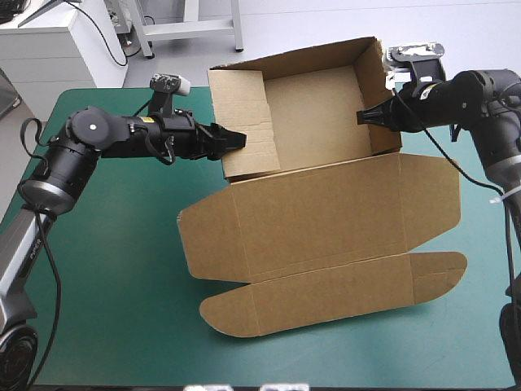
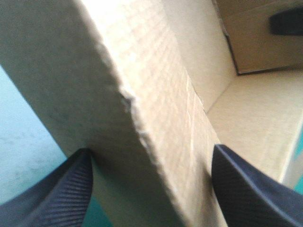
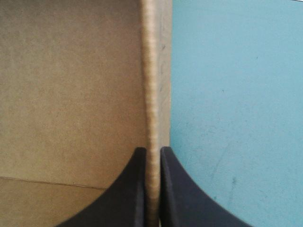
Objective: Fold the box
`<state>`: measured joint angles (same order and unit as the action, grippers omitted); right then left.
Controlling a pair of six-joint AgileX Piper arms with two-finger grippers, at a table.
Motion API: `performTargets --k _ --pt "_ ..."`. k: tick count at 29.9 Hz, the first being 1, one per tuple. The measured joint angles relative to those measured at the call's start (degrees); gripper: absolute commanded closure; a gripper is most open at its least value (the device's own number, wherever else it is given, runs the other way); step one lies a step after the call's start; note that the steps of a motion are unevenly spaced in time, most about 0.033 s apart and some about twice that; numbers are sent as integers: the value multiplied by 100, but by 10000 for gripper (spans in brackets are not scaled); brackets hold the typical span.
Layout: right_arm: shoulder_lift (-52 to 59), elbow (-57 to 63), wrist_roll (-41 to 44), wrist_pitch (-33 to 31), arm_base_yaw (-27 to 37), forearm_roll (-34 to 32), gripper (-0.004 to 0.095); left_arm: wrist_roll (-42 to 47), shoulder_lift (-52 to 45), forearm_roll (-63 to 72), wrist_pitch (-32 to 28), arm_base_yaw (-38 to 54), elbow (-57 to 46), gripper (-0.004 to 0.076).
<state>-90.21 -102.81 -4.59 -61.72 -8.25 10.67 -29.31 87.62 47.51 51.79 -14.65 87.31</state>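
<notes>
While the tray part of the box stands raised at the table's far side, the lid slopes out from it over the teal-green cover toward the near edge. Its rounded tuck flap is nearest the robot.

High view: the left gripper is at the left wall and the right gripper at the right wall. Each arm reaches in from its own side. The left wall leans inward a little and does not look fully seated.

Left wrist view: the black fingers stand well apart, straddling the thick, doubled left wall. The outer finger is at or against the board and the inner one just beside the inside face, so there is no clamp. The tray floor and a far corner lie ahead. A dark finger of the other gripper shows at the far wall.

Right wrist view: the fingers are all but closed, pinching the top edge of the right wall. Brown board lies to the inside, bare cover to the outside.

Judgement: the step in hand is setting the tray's side walls, with the right side steadied and the left side being worked. The next move likely calls for the left fingers to close on the doubled wall, or press it down, until it seats against the floor. The right hold would keep the tray from sliding. Risk: the wall may spring back once let go.
</notes>
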Motion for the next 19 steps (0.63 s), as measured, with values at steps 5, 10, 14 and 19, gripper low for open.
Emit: performTargets --k 5,10,14,19 --pt "-6 0 91 43 -6 84 925 1363 39 -1645 -237 -574 553 269" --pt "-6 0 171 77 -6 86 925 2261 155 -2644 -268 -911 974 337" --pt "-27 0 217 102 -6 90 925 2635 284 -3247 -208 -1124 1168 375" --pt "-116 7 217 81 -6 103 925 2769 457 -3472 -120 -1146 1233 495"
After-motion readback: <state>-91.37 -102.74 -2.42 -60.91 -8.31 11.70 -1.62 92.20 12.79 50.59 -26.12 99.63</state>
